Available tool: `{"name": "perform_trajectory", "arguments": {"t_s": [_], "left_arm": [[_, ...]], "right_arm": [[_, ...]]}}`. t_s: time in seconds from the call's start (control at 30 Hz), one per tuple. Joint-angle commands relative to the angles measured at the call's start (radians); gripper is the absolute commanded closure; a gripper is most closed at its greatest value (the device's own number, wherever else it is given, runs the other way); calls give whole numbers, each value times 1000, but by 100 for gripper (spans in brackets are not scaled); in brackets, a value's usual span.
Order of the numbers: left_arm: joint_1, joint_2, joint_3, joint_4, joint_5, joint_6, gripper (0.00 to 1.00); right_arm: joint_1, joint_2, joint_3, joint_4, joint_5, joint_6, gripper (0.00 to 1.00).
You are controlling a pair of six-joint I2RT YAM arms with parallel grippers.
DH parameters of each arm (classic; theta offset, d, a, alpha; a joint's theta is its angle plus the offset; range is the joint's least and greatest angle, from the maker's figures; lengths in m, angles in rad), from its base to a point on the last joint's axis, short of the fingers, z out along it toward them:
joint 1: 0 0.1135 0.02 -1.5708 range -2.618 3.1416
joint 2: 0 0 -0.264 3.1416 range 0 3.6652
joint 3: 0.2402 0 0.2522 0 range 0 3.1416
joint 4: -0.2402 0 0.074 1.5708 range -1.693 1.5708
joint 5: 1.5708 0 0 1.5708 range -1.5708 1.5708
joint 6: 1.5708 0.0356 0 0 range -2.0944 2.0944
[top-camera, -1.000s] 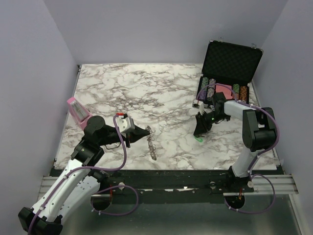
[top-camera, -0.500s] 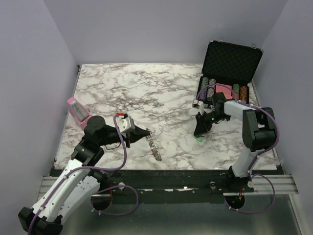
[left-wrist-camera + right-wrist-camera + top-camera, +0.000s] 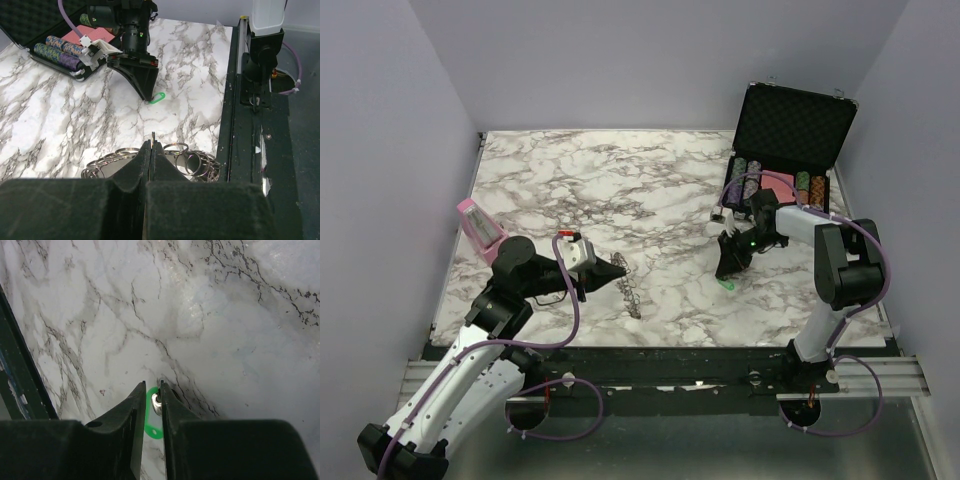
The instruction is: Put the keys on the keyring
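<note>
The keyring [image 3: 192, 162] looks like a bunch of thin silvery loops linked together. It hangs just under and in front of the left gripper [image 3: 151, 150], whose fingers are pressed together on one thin edge of the metal, so I judge it is clamped on the keyring. The green key [image 3: 152, 424] lies flat on the marble table [image 3: 620, 190], directly at the tip of the right gripper [image 3: 153, 390]. The small metal part of the key sits between the two fingers, which are almost closed on it, and the green head sticks out below them. The two grippers are well apart, and other keys I cannot find from here. Beyond the right gripper, on its far side, stands an open black case [image 3: 790, 125] with striped chips. The danger, I think, is the very small grip on both sides. The key will be held only by its narrow metal part, so it can turn or slip out when it is lifted from the table. The loose loops can swing and twist, and then the key would miss the opening.
</note>
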Motion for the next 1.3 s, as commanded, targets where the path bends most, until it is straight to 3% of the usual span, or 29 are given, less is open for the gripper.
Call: {"name": "perform_trajectory", "arguments": {"t_s": [0.0,1.27], "left_arm": [[4,-10,30,29,1,18,100],[3,-13,33,23,6,19,100]], "right_arm": [[11,-22,-5,7,34,-12,75],[17,-50,-1,-50,46,-84,75]]}}
